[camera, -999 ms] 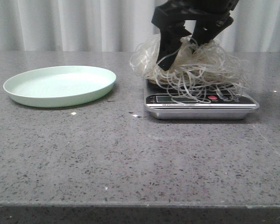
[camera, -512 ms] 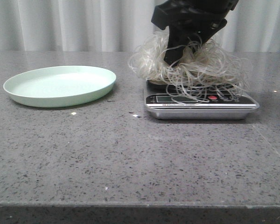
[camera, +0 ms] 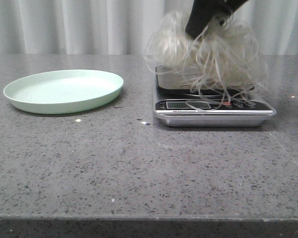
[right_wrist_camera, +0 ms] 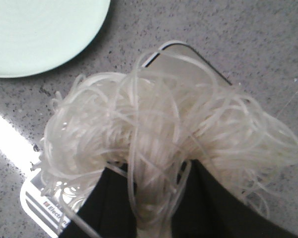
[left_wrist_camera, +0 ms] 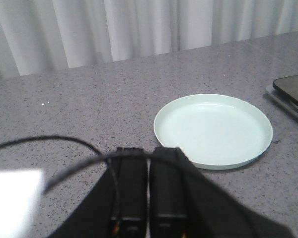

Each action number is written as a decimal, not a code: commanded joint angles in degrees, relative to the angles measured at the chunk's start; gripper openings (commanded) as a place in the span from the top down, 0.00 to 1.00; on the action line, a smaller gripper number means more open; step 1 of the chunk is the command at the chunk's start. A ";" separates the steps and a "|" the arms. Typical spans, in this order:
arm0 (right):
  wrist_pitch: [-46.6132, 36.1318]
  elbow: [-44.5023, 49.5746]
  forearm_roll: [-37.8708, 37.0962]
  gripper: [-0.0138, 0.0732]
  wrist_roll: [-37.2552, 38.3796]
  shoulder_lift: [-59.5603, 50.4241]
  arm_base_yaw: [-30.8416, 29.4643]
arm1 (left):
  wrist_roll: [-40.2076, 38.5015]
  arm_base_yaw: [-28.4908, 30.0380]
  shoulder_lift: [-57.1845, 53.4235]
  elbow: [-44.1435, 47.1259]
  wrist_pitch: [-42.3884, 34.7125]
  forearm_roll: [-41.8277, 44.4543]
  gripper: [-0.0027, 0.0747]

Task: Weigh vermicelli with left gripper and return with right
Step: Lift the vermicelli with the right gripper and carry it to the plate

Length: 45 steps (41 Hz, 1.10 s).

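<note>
right gripper [right_wrist_camera: 151, 208] jaws clamp vermicelli [camera: 208, 54] above scale [camera: 213, 106]; left gripper [left_wrist_camera: 148, 198] jaws closed, empty.

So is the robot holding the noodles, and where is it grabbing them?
Yes. The right gripper is shut on the vermicelli, pinching the middle of the tangle from above. The left gripper holds nothing.
</note>
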 commanded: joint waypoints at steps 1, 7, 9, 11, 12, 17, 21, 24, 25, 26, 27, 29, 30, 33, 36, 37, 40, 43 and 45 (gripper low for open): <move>-5.11 -1.64 -0.49 0.67 -0.32 -5.14 -0.12 | -0.55 0.10 0.53 -1.53 -4.52 0.30 0.79; -6.54 -2.41 -0.15 0.67 -0.32 -7.78 -0.12 | -0.55 0.10 0.53 -1.53 -4.52 0.30 0.79; -6.32 -3.68 -0.15 0.67 -0.32 -8.06 -0.12 | -0.55 0.10 0.53 -1.53 -4.52 0.30 0.79; -5.90 -5.47 0.05 0.67 -0.32 -8.20 -0.12 | -0.55 0.10 0.53 -1.53 -4.52 0.30 0.79; -5.64 -6.64 0.23 0.67 -0.32 -8.20 -0.12 | -0.55 0.10 0.53 -1.53 -4.52 0.30 0.79; -5.88 -11.51 3.26 0.67 -0.32 -8.20 0.06 | -0.55 0.10 0.53 -1.53 -4.52 0.30 0.79; -6.82 -15.25 6.80 0.67 -0.37 -7.57 0.71 | -0.55 0.10 0.53 -1.53 -4.52 0.30 0.79; -7.41 -17.53 7.94 0.67 -0.69 -6.44 1.90 | -0.55 0.10 0.53 -1.53 -4.52 0.30 0.79; -7.87 -18.25 8.19 0.67 -0.69 -5.93 2.41 | -0.55 0.10 0.53 -1.53 -4.52 0.19 0.79; -8.27 -18.67 8.25 0.67 -0.69 -5.44 3.09 | -0.55 0.10 0.53 -1.53 -4.52 0.19 0.79; -8.97 -19.14 8.25 0.67 -0.69 -4.80 3.83 | -0.55 0.10 0.53 -1.53 -4.52 0.19 0.79; -10.08 -19.91 8.25 0.67 -0.69 -3.42 5.32 | -0.55 0.10 0.53 -1.53 -4.52 0.19 0.79; -10.60 -20.25 8.25 0.67 -0.69 -2.79 5.99 | -0.55 0.10 0.53 -1.53 -4.52 0.19 0.79; -12.27 -21.48 8.25 0.67 -0.69 -0.32 8.22 | -0.55 0.10 0.53 -1.53 -4.52 0.19 0.79; -14.10 -22.50 8.25 0.67 -0.69 2.71 10.53 | -0.55 0.10 0.53 -1.53 -4.52 0.19 0.79; -15.09 -22.91 8.25 0.67 -0.69 3.85 11.22 | -0.55 0.10 0.53 -1.53 -4.52 0.19 0.79; -17.07 -23.46 8.25 0.67 -0.69 7.04 12.68 | -0.55 0.10 0.53 -1.53 -4.52 0.19 0.79; -19.00 -23.69 8.25 0.67 -0.69 10.18 13.31 | -0.55 0.10 0.53 -1.53 -4.52 0.19 0.79; -20.06 -23.69 8.25 0.67 -0.69 12.08 13.48 | -0.55 0.10 0.53 -1.53 -4.52 0.19 0.79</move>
